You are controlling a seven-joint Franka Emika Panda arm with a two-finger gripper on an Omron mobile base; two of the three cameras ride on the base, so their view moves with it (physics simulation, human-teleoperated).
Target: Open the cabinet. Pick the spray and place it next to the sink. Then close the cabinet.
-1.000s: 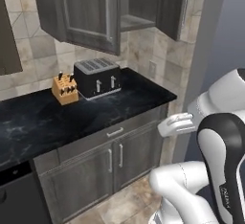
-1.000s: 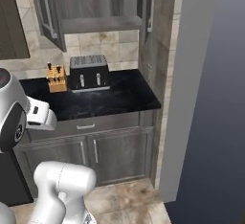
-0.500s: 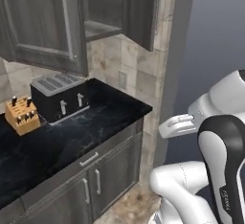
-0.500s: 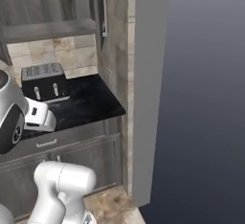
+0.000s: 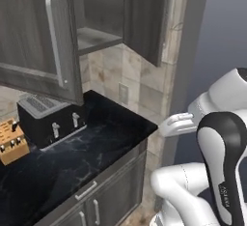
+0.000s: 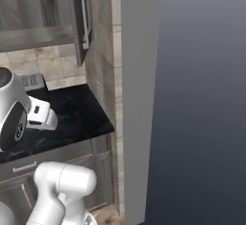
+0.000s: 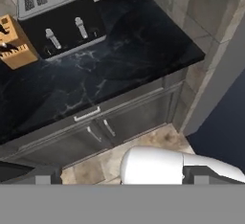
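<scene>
both base views have swung since a moment ago, so the camera has moved: the toaster and knife block now sit far to the left and the wall edge has come close.

the wide dark grey wood-grain wall cabinet (image 5: 96, 27) hangs open above the counter, up and well apart from the gripper (image 7: 115, 173), whose two dark finger tips stand spread wide at the bottom of the hand view, holding nothing. two panelled doors are swung out, the left one carrying one long silver bar handle (image 5: 55, 41); one inner shelf (image 5: 94, 39) shows bare. the right door's handle (image 6: 84, 17) shows in the right base view.

below lies the black marbled counter (image 7: 124, 60), glossy and veined. on it stand one black four-slot toaster with two silver levers (image 7: 60, 15) and, just beside it, one tan wooden knife block (image 7: 14, 46). beneath are two low grey cabinet doors with short handles (image 7: 100, 132) and one drawer pull (image 7: 87, 114). beige stone tiles (image 5: 130, 80) back the counter.
</scene>
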